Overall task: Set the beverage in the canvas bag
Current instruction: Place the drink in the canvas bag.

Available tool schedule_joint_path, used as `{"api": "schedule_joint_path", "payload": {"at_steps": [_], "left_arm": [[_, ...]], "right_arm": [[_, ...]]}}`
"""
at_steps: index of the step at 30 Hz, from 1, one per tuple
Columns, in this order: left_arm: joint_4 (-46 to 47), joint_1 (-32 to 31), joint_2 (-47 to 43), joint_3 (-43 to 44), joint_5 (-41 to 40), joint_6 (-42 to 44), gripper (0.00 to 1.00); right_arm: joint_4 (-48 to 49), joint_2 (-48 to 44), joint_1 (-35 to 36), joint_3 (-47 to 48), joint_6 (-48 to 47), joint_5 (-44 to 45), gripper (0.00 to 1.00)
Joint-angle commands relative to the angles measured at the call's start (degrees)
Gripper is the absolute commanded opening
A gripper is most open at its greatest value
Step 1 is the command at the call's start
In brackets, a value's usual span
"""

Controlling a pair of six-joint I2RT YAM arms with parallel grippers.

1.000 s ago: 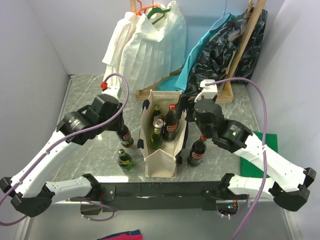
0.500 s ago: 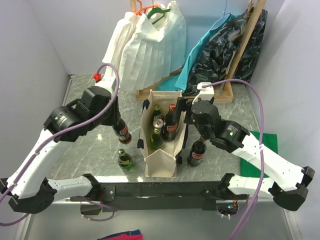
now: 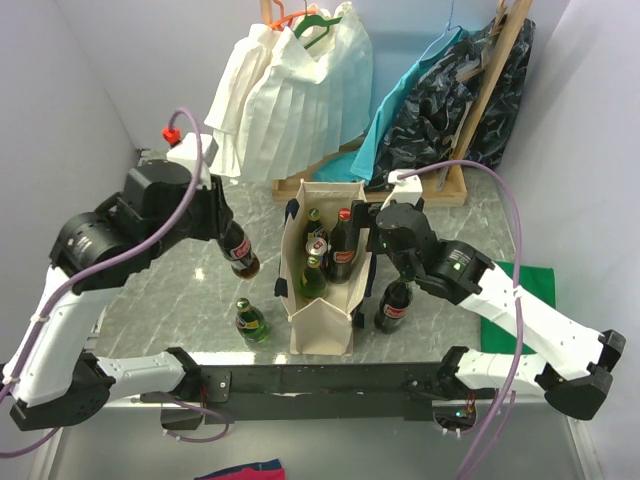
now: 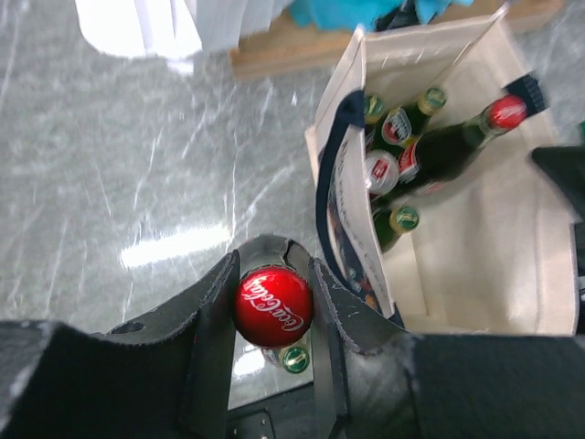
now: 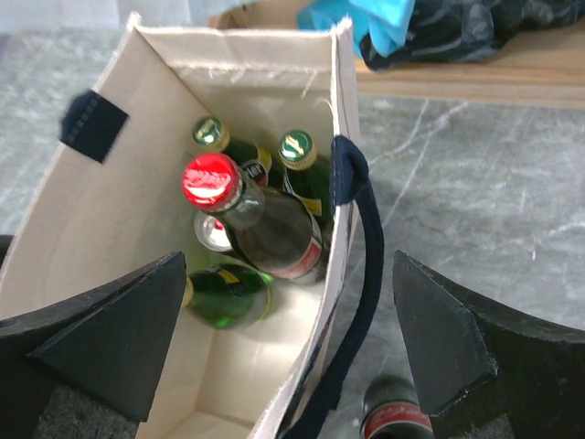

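Note:
The cream canvas bag with navy handles stands upright at the table's middle. It holds several bottles, among them a red-capped cola bottle. My left gripper is shut on the neck of another cola bottle and holds it above the table, left of the bag. In the left wrist view its red cap sits between my fingers, and the bag is to the right. My right gripper is open above the bag's right rim. In the right wrist view it straddles that rim and handle.
A green bottle stands left of the bag, under the held bottle. A cola bottle stands right of the bag. A white pleated garment, teal and black clothes and a wooden frame are at the back. A green pad lies at the right.
My left arm has risen and swung left, lifting the cola bottle off the table. My right gripper has come down slightly, over the bag's right rim.

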Motion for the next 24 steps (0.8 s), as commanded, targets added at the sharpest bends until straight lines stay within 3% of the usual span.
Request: {"api": "schedule_joint_path", "payload": {"at_steps": [1,9,11,15,24], "left_arm": [[9.6,0.0,-1.5,7.6,0.8,3.7,0.01],[11.9,0.0,-1.5,13.1,3.6,5.7,0.01],[12.9,0.0,-1.7,14.4,4.6,6.7,0.01],[14.6,0.0,-2.4,16.5,6.8,7.7,0.01],[15.5,0.1,-1.4,19.1,11.9,7.6,0.01]], "right_arm": [[-5.6,1.7,-0.4,3.2,3.1,-0.9,1.00],[-8.6,-0.8,-0.1,3.1,7.3,-6.8,1.00],[-9.0,-1.3,-0.2,2.6,7.8,-7.5,0.97],[-10.4,-1.5,0.3,2.8,8.2,-7.7,0.82],[-14.9,1.0,2.5,6.4,8.9,-5.8,0.76]]}}
